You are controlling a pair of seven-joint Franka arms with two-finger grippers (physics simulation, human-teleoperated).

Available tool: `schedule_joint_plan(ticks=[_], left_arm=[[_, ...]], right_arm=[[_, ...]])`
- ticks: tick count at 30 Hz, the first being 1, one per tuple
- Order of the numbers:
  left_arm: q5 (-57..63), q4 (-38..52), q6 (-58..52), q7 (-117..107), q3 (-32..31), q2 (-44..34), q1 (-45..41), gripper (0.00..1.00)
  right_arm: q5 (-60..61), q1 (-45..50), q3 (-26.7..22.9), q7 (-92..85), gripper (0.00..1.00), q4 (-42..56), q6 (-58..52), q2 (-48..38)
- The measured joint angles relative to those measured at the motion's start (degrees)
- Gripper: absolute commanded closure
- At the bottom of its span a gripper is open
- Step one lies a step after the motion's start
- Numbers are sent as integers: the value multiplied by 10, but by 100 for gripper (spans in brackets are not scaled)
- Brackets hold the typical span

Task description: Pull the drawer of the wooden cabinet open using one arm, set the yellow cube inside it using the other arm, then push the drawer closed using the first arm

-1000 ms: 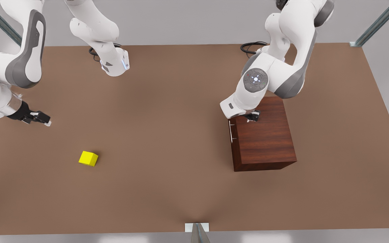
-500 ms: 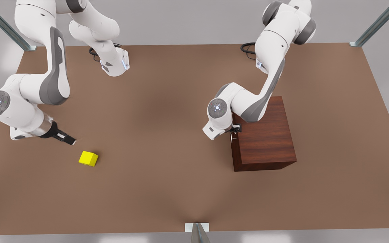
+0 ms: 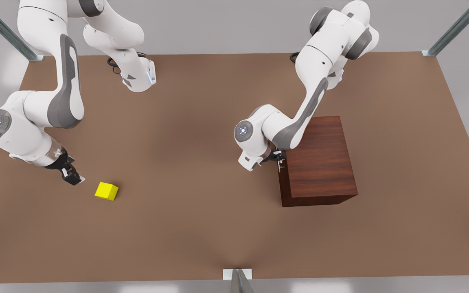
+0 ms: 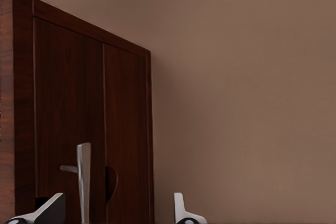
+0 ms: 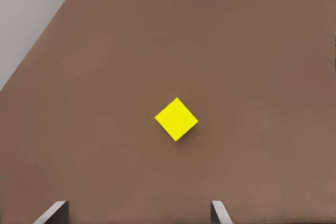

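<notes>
Left end effector (image 3: pixel 279 156), fingers spread, flanks the wooden cabinet (image 3: pixel 320 162) drawer handle (image 4: pixel 83 179); right end effector (image 3: pixel 71 176), released, hovers near the yellow cube (image 3: pixel 106 191).

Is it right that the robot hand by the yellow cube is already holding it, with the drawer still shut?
Not quite. The right gripper is open and hangs beside the yellow cube, not touching it; the right wrist view shows the cube lying free on the table. The drawer is indeed shut.
</notes>
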Motion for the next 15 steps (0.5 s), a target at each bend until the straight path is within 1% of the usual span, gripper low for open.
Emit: schedule_joint_plan(ticks=[15], left_arm=[[7, 17, 9, -66, -3, 23, -9, 0]], right_arm=[[-2, 1, 1, 116, 0, 0, 2, 0]])
